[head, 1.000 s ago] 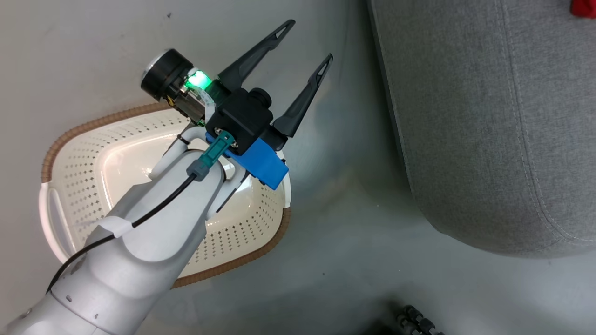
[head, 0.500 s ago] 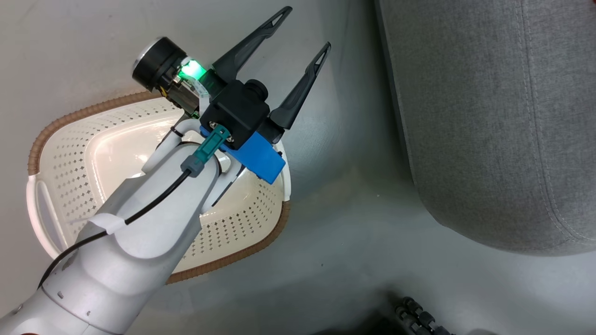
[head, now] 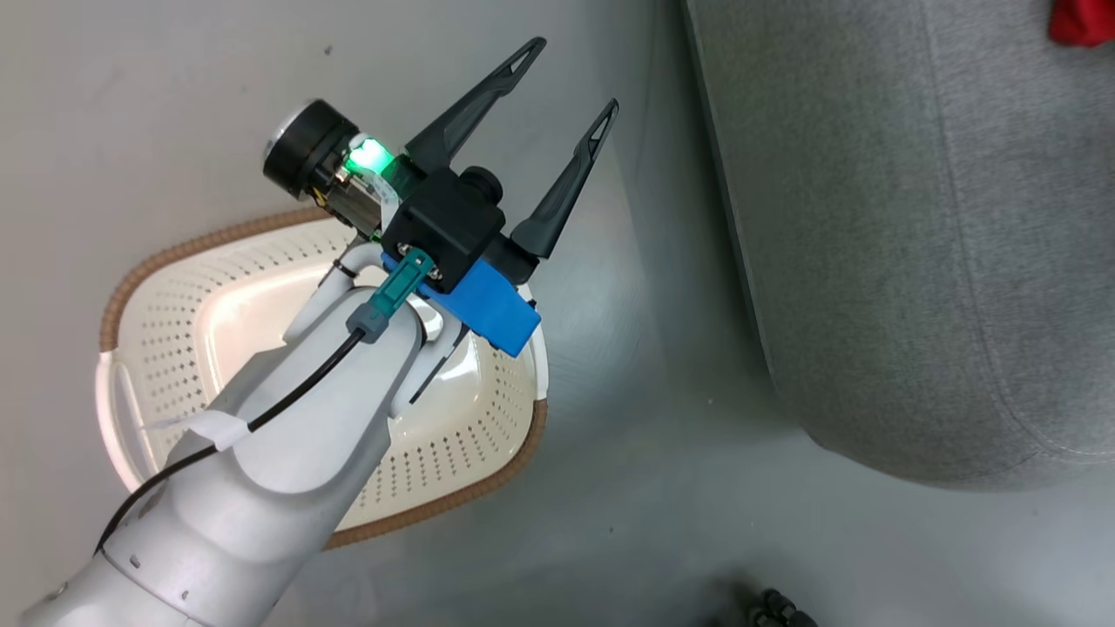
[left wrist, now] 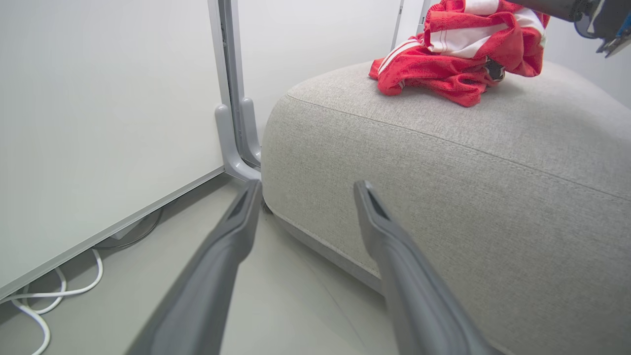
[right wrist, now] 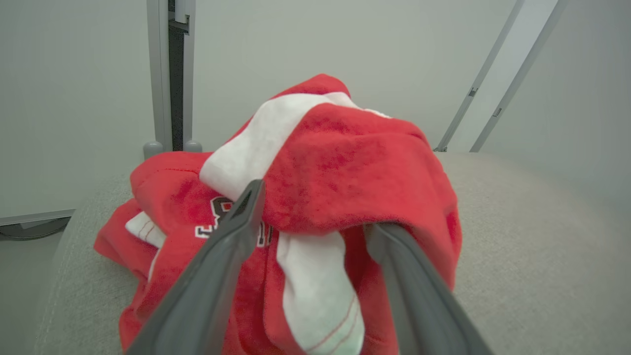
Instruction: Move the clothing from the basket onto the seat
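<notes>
So my right jaws stood spread around the clothing [right wrist: 345, 162] on the seat [right wrist: 517, 222]; left jaws, also spread, farther off.

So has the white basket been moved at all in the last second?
No. The basket keeps about the same gap to the seat's rounded corner; the slight shift across the whole picture is the camera's.

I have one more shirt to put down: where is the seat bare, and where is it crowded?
Bare: the wide stretch of seat from its rounded edge by the floor up to the clothing. Crowded: the far end by the wall, where the clothing is heaped.
</notes>
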{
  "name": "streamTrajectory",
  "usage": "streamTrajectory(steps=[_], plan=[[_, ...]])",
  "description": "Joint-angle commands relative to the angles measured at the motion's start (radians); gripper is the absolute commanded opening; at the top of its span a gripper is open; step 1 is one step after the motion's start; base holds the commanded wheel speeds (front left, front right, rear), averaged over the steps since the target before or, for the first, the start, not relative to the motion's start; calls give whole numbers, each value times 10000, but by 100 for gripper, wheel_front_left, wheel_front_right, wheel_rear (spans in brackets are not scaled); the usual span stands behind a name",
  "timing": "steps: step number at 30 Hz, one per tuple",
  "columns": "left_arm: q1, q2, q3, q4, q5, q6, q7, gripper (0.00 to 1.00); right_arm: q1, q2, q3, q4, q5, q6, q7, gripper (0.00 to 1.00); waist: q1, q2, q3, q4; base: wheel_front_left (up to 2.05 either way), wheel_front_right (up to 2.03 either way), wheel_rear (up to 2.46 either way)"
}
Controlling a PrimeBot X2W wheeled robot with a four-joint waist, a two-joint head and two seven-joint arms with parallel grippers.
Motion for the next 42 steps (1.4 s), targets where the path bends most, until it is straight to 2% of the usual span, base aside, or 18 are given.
streamTrajectory(steps=[1,5,10,20,30,42], plan=[[97,-13,41,32,-56,53,-83,100,318,86,-31,-85,-3,2,-4,100,0,0,-332,12,0,0,0],[408,-102,201,150,-188,132,-138,100,1493,453,-102,-664,62,2,-3,100,0,0,-968,0,0,0,0],[990,-161,575,20,-356,261,-153,100,2610,810,291,-1398,-35,3,-4,100,0,0,-1766,43,0,0,0],[2757,-310,2263,-1046,-235,692,-157,100,3953,1406,1972,-3242,145,2,-3,100,0,0,-3392,630,0,0,0],[4319,-684,4174,-1632,278,663,-158,100,4612,1628,3353,-3951,210,2,-4,100,0,0,-4661,1604,0,0,0],[6005,-1220,5848,-1594,827,224,-159,100,5695,1864,3979,-3703,332,3,-2,100,0,0,-5878,2344,0,0,0]])
